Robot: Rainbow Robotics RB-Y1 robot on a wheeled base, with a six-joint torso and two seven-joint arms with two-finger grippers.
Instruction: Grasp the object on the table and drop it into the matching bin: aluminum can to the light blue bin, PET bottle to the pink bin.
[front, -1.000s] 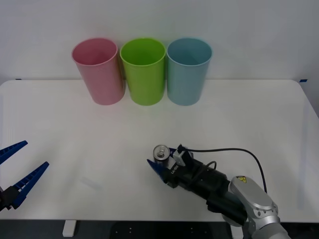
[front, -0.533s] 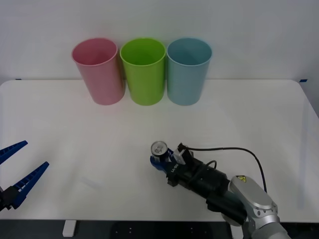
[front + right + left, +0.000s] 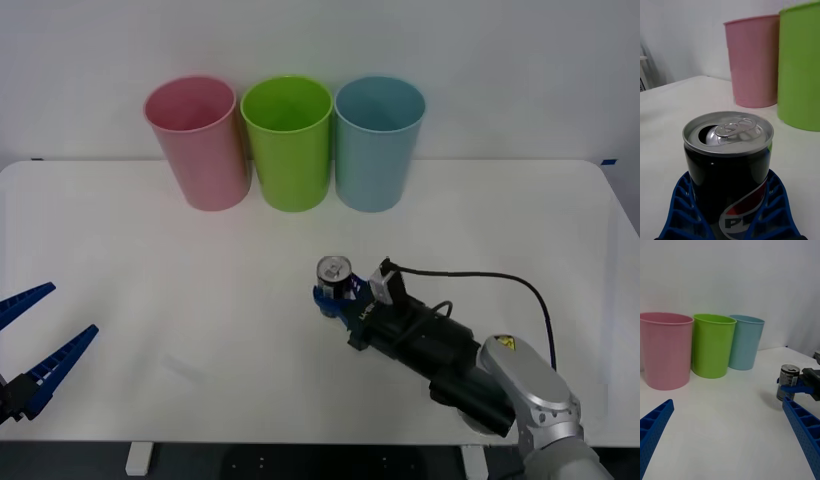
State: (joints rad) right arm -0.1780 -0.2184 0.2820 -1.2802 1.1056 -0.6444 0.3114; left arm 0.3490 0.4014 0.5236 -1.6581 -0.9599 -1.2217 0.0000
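We have the aluminum can [image 3: 335, 272] clamped in our right hand [image 3: 330, 298], the blue ribbed fingers [image 3: 681, 210] pressed against its lower sides while the silver lid and pull tab stand clear above them; in the left wrist view it appears slightly raised off the white bench [image 3: 150, 260], though we cannot be sure of the gap. The can sits upright, near the middle of the bench and well short of the three bins along the far edge. Our left hand [image 3: 35, 350] waits with its fingers spread wide at the near left corner and has no part in this step. The step in hand, as we judge it, is the carry to the light blue bin [image 3: 378, 142], which stands at the robot's right end of the row, just beside the lime green bin [image 3: 288, 142], with the pink bin [image 3: 198, 142] at the other end. To do it well we should lift first and travel second: the bins are much taller than the can, so the can must rise above the rim before we move forward, or we risk knocking the blue bin into its green neighbour. We should keep the can upright and the grip firm, since the hold is low on the body, centre it over the blue opening, and only then release.
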